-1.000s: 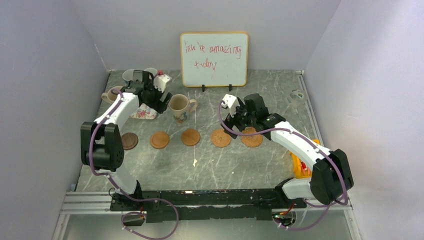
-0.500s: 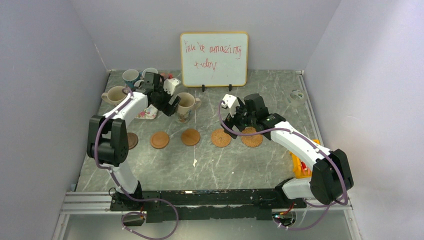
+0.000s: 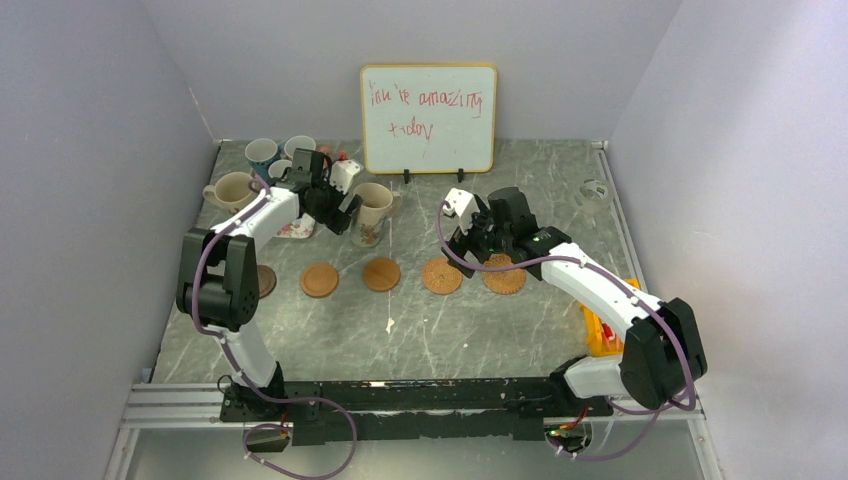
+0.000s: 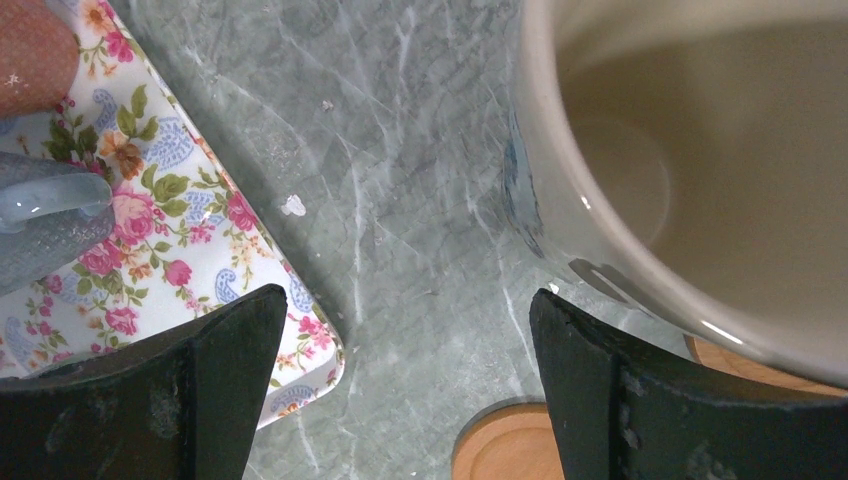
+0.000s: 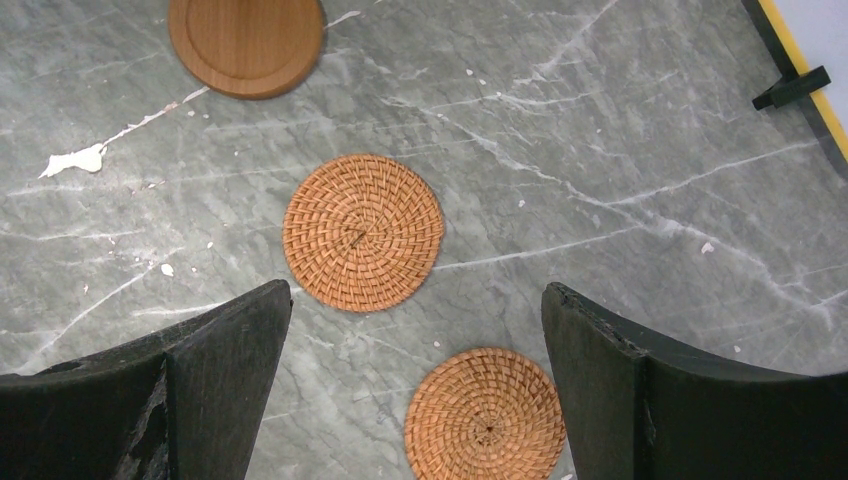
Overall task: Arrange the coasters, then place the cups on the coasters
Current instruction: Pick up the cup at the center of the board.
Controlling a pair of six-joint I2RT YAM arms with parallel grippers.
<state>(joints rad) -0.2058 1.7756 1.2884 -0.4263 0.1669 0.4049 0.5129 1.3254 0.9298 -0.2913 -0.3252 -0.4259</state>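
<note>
Five coasters lie in a row: a dark brown one (image 3: 263, 281) half behind my left arm, two smooth wooden ones (image 3: 320, 279) (image 3: 381, 274), and two woven ones (image 3: 442, 275) (image 3: 504, 279). A cream cup (image 3: 375, 205) (image 4: 700, 180) stands behind them. Other cups (image 3: 228, 190) (image 3: 262, 153) (image 3: 298, 146) cluster at the back left. My left gripper (image 3: 347, 213) (image 4: 408, 300) is open just left of the cream cup, with only table between its fingers. My right gripper (image 3: 468, 245) (image 5: 415, 290) hangs open above the woven coasters (image 5: 363, 231) (image 5: 487, 412).
A floral tray (image 3: 290, 228) (image 4: 150, 200) lies under my left arm, beside the cream cup. A whiteboard (image 3: 428, 118) stands at the back. A yellow-orange object (image 3: 600, 335) sits by the right arm's base, and a clear item (image 3: 594, 192) at the back right.
My left arm has moved slightly right and down beside the cream cup. The right arm has not moved.
</note>
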